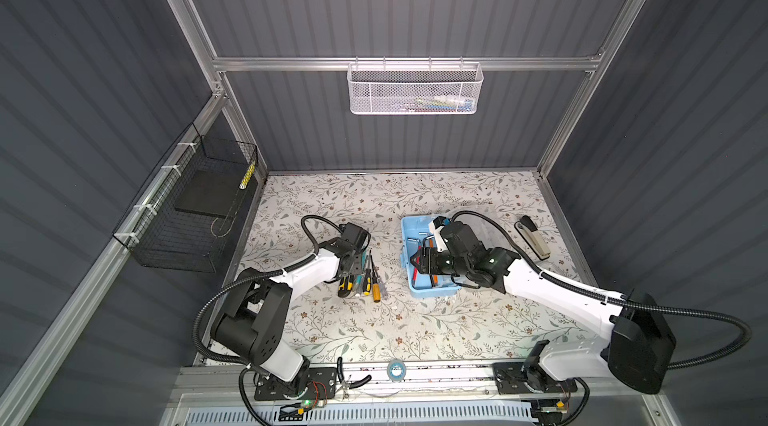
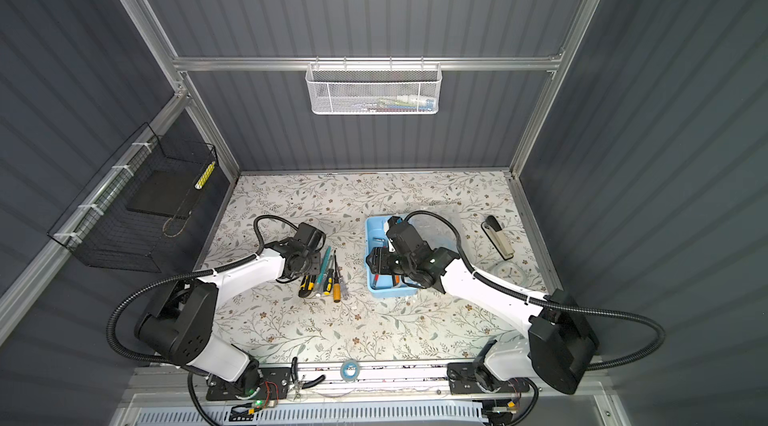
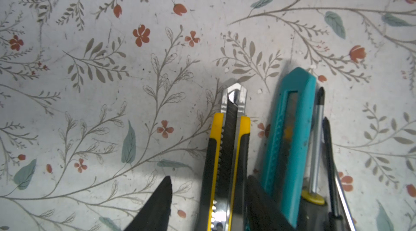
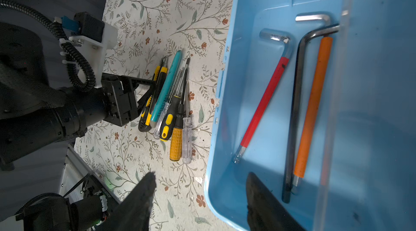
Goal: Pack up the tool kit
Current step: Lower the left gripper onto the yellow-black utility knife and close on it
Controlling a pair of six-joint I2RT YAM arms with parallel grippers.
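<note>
- The left gripper (image 3: 208, 180), low in its wrist view, stood half-wide astride a yellow-black utility knife (image 3: 225, 151), not pinching it.
- The right gripper (image 4: 201, 174) was parted, both fingers in the air above the tool kit (image 4: 245, 49).
- The tool kit sat open, right of centre in both top views, holding hex keys (image 4: 263, 103), a stapler (image 1: 534, 237) to its right.
- A white mesh basket (image 1: 415, 89) hung upper centre.
</note>
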